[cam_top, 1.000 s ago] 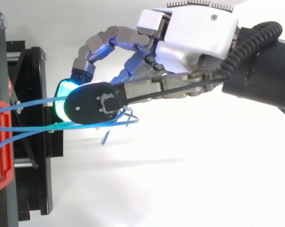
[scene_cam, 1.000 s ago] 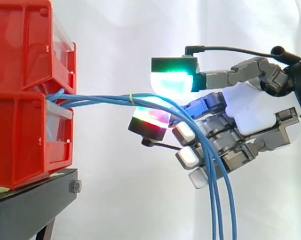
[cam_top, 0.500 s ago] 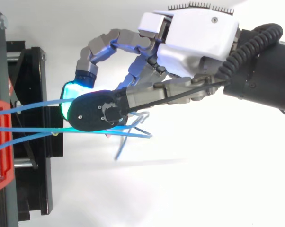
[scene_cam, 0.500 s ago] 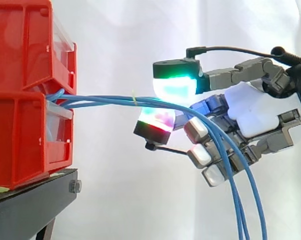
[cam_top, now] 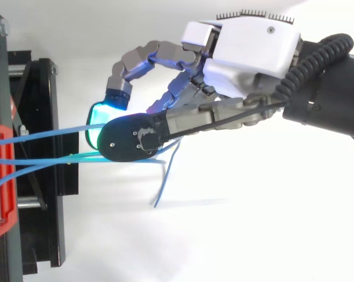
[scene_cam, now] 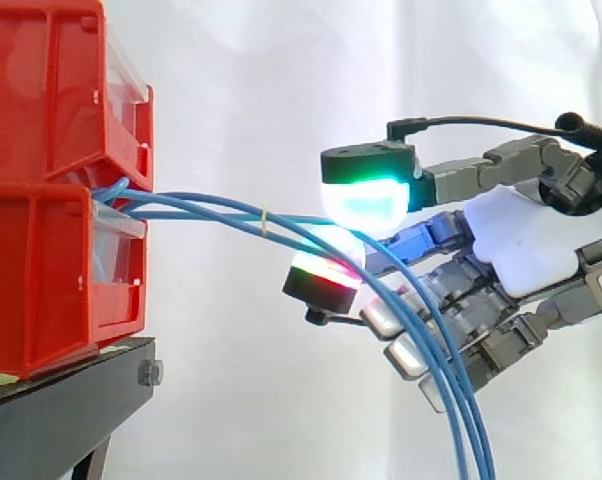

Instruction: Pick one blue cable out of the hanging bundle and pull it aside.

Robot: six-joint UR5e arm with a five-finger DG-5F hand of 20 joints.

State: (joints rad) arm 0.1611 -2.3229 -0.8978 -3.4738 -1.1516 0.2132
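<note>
Several blue cables (scene_cam: 181,208) leave the gap between the stacked red bins (scene_cam: 51,180) and run right, tied by a thin yellow band (scene_cam: 265,222). One blue cable (scene_cam: 291,218) runs almost level into the narrow gap between the green-glowing pad (scene_cam: 366,198) and the red-and-white pad (scene_cam: 326,272). My hand (scene_cam: 526,240) is shut on it there. The other cables sag past the curled lower fingers (scene_cam: 411,345) and hang down (scene_cam: 466,420). In the top view the hand (cam_top: 247,53) reaches left, and a cable (cam_top: 59,129) meets the cyan pad (cam_top: 97,120).
The bins rest on a black stand (scene_cam: 61,410), which lies along the left edge in the top view (cam_top: 44,176). A loose blue cable end (cam_top: 162,188) dangles below the hand. A white curtain hangs behind.
My hand has shifted right, away from the bins, and slightly down. The pinched cable has drawn straighter, and the hanging cables have swung right with it.
</note>
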